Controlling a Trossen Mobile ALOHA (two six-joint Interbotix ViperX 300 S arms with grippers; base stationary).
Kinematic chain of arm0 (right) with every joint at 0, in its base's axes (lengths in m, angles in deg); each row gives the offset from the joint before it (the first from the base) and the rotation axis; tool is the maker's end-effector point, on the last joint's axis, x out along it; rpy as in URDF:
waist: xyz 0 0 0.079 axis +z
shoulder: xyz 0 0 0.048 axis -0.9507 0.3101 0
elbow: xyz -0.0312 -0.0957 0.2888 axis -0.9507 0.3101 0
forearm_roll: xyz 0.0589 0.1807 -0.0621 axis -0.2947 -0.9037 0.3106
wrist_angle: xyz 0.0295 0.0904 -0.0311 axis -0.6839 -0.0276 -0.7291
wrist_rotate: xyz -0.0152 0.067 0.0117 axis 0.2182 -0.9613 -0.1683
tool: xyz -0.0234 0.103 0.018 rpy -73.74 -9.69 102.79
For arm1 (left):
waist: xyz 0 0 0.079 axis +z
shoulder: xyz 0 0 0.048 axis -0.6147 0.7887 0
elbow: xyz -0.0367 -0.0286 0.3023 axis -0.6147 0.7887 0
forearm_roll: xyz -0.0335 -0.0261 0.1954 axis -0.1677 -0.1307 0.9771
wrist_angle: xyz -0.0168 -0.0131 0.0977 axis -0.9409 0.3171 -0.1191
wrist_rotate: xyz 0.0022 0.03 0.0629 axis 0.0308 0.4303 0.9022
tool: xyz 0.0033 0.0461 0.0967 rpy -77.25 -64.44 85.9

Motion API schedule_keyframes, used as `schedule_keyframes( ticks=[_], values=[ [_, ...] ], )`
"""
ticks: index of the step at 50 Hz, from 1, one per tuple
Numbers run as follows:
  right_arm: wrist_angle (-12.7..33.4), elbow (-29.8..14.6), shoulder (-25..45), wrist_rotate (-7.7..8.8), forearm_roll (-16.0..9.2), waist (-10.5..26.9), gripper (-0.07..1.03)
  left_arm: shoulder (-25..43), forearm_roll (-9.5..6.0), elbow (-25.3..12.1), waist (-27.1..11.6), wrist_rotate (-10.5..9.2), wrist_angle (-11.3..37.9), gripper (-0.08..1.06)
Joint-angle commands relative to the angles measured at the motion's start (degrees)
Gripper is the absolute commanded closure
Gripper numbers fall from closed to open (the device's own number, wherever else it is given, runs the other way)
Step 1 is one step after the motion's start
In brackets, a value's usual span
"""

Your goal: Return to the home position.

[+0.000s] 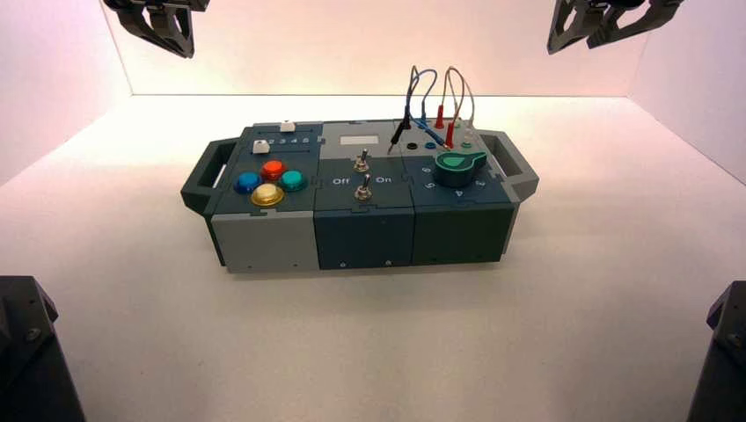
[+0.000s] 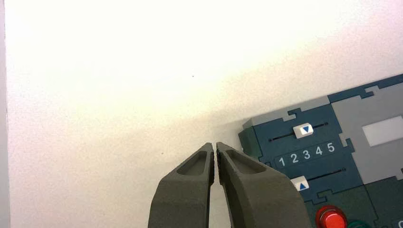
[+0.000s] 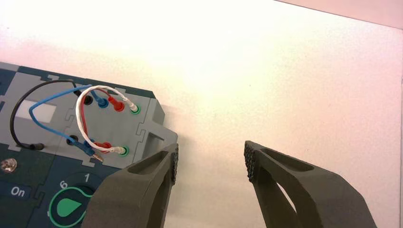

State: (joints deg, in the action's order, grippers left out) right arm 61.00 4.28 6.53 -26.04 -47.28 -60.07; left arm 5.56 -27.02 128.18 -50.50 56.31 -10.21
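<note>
You see the left gripper raised at the far left, fingers pressed together and empty. The right gripper hangs raised at the far right, fingers spread and empty. The box sits centred on the table, well apart from both.

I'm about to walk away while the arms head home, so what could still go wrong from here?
Little, probably. The right gripper is open off to the right of the box's wire end; a dip towards it could snag the wire loops standing up from the box. One black plug already lies loose on the panel. The left gripper, shut, hangs near the sliders and seems clear.
</note>
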Motion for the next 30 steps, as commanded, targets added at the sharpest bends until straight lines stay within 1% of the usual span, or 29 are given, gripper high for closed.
schedule_keyframes(
  ticks=[1, 4, 6, 15, 16, 23, 30],
  values=[
    [-0.18, -1.76, -0.26, -0.18, 0.00, -0.18, 0.24, -0.97, 0.09, -1.49, 0.09, 0.18, -0.26, 0.94],
    [-0.09, -1.76, -0.35, -0.18, -0.09, -0.18, 0.24, -1.05, -0.09, -1.49, 0.09, 0.18, -0.26, 0.94],
    [-0.09, -1.76, -0.35, -0.18, 0.00, -0.18, 0.24, -1.05, 0.09, -1.49, 0.09, 0.18, -0.26, 0.94],
    [0.09, -1.85, -0.44, -0.18, 0.00, -0.18, 0.24, -1.14, 0.09, -1.58, 0.09, 0.18, -0.35, 0.93],
    [0.09, -1.85, -0.44, -0.18, -0.09, -0.09, 0.24, -1.14, -0.09, -1.67, 0.09, 0.18, -0.26, 0.94],
    [0.26, -1.76, -0.53, -0.18, -0.09, 0.00, 0.24, -1.23, 0.09, -1.76, 0.09, 0.35, -0.26, 0.93],
    [2.20, -1.67, -2.99, -0.09, -0.18, 0.35, 0.24, -4.66, -0.09, -1.41, -0.18, 0.35, 0.00, 0.94]
  ],
)
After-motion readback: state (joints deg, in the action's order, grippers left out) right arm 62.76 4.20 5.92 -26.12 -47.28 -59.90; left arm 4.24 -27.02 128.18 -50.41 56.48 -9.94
